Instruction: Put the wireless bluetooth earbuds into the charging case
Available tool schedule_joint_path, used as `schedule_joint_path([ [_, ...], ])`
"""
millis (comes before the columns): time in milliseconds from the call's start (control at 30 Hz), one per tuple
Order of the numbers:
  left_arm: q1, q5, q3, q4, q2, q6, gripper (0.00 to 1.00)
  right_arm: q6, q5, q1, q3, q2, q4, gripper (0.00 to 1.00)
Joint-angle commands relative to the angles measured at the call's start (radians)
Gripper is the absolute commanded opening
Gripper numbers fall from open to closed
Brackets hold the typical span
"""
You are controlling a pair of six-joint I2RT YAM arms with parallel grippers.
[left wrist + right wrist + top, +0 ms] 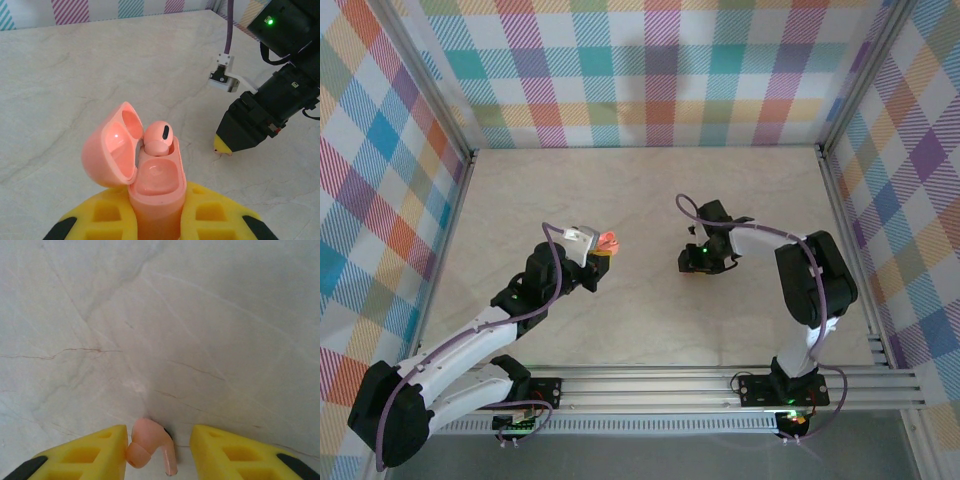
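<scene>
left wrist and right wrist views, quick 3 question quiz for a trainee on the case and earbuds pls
1. True or false: the charging case clamped in the left gripper has its lid open.
2. How many earbuds sit in that case? A none, B one, C two.
3. What lies on the table between the fingers of the right gripper?

Key
1. True.
2. B: one seated earbud, with the second well bare.
3. A loose pink earbud, with the fingers open on either side of it.
</scene>
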Motion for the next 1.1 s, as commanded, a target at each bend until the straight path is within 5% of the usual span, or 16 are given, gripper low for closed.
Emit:
schedule_joint_path([
  [0,-0.006,0.014,0.040,0.033,0.004,-0.018,0.00,-0.005,0.149,-0.050,-0.031,-0.013,-0.065,0.41],
  [167,-0.008,0.021,0.050,0.038,0.021,-0.021,0.00,-0.009,0.139,-0.084,-0.028,-0.012,-0.057,0.39],
  [400,-0.011,0.024,0.059,0.043,0.033,-0.022,0.00,-0.021,0.094,-0.129,-0.046,-0.022,-0.035,0.17],
  [567,-0.014,0.023,0.063,0.049,0.044,-0.022,0.00,0.008,0.001,-0.130,-0.060,-0.048,-0.010,0.14],
  [767,-0.017,0.022,0.060,0.065,0.055,-0.026,0.00,0.183,-0.227,-0.116,-0.145,-0.072,0.174,0.13],
  [1067,-0.020,0.028,0.052,0.076,0.059,-0.036,0.00,0.442,-0.351,0.036,-0.189,-0.003,0.466,0.10],
])
